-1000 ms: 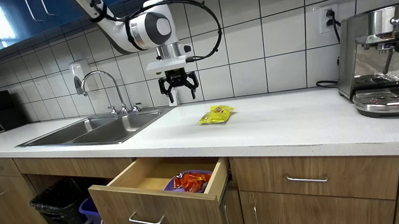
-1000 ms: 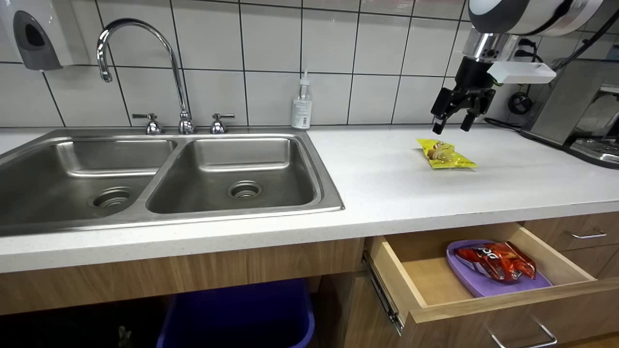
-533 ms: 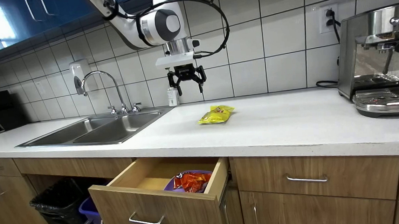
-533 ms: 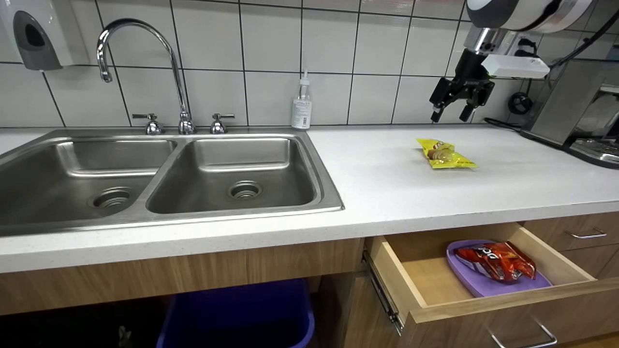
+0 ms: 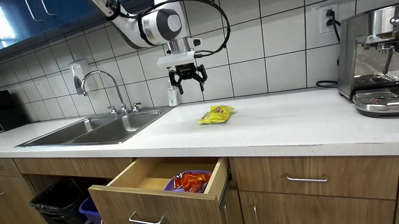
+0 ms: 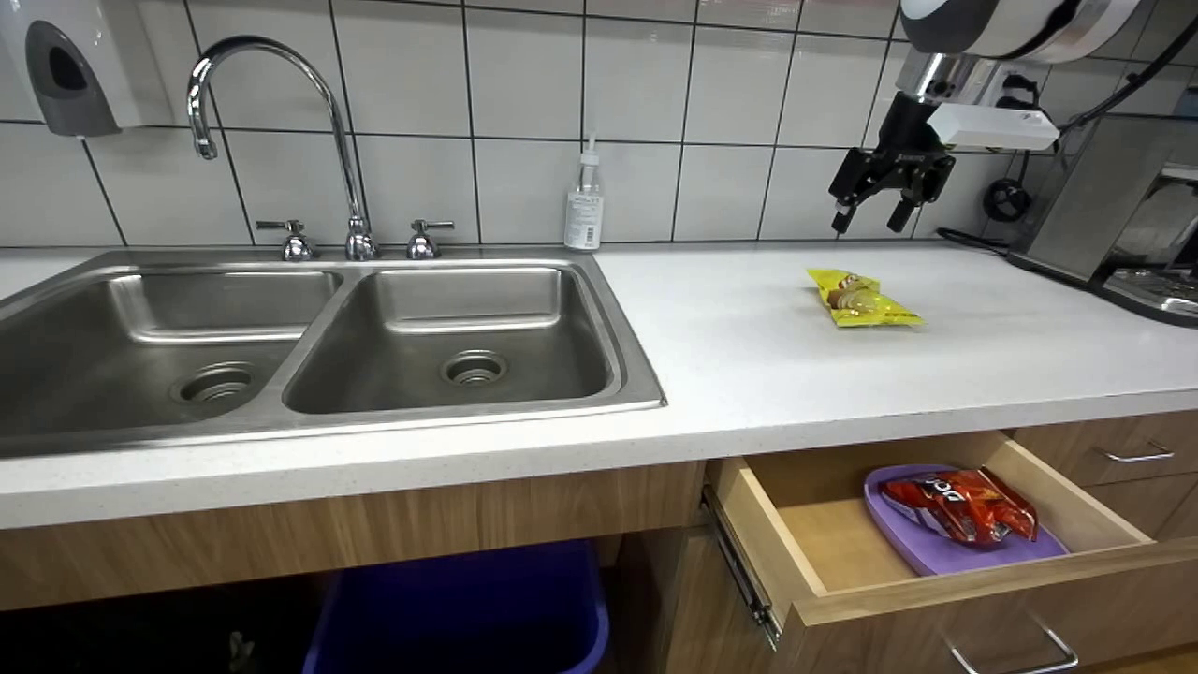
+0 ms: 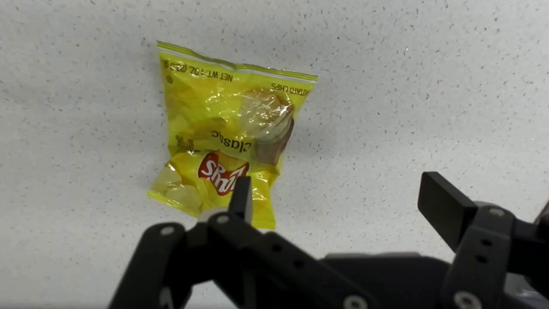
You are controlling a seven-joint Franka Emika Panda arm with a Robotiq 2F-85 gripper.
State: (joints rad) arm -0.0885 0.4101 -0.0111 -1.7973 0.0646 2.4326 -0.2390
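On the white counter point(image 5: 291, 119), to the right of the double sink point(image 6: 629, 363) in both exterior views, lies a yellow chip bag point(image 7: 227, 124), printed face up. In the wrist view its long axis runs nearly top to bottom, leaning a little, the upper end to the right. The lettering stands upside down there: the red logo end points down toward the gripper point(image 5: 191, 91), and the seam by the net weight sits at the top. A pump bottle point(image 6: 585, 211) stands by the sink's back corner, before the tiled wall point(image 5: 248, 80), and an espresso machine point(image 5: 380, 60) stands on the bag's other side, well apart from it. Below the counter edge a drawer point(image 5: 187, 211) is pulled out; in it a purple dish point(image 6: 945, 559) carries a red packet point(image 6: 969, 505). The gripper hangs above the counter, apart from the bag, released, its jaws spread wide and grasping only air. In the wrist view one jaw covers part of the logo end, while speckled counter shows between the two; neither touches the bag.
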